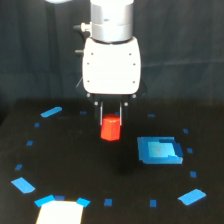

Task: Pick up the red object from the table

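Note:
The red object [110,128] is a small stubby red-orange block near the middle of the black table [75,165]. My gripper [111,118] hangs straight down from the white arm body, with one dark finger [100,114] at each side of the block's top. The fingers stand close against the block, but I cannot tell whether they press on it. The block's lower part shows below the fingertips, and I cannot tell whether it rests on the table or is lifted a little above it.
A flat blue square patch [159,150] lies to the exterior view's right of the block. A white patch [60,213] sits at the bottom edge. Small blue tape marks [51,111] ring the table.

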